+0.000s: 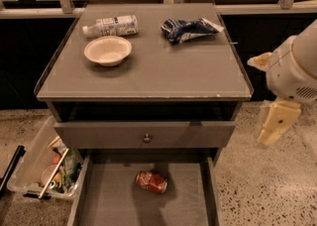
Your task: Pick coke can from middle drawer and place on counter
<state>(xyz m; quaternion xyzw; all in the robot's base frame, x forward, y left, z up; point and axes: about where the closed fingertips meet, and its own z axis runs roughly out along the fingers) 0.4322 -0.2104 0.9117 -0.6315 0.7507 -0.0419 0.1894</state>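
- Looking down at a grey cabinet with one low drawer pulled out toward the bottom of the frame.
- Seeing a small red metal coke can at the bottom middle, lying on its side.
- Resting on the plain floor of the wide shallow grey middle drawer, away from both low side walls.
- Finding a grey drawer front with a small round knob just above the can in the frame.
- Seeing the flat shiny grey counter top across the upper half.
- Spotting a clear plastic bottle with a white label on it at the upper left, lying on its side.
- Noting a round cream bowl just below the bottle, standing right way up.
- Seeing a crumpled blue and white snack bag at the upper middle, well apart from the bowl.
- Finding the cream and white robot claw at the right edge, up in the air beside the cabinet, well apart from the can.
- Holding nothing; fingers spread wide apart.
- Spotting a clear plastic bin full of small things at the lower left, on the speckled floor beside the open drawer.
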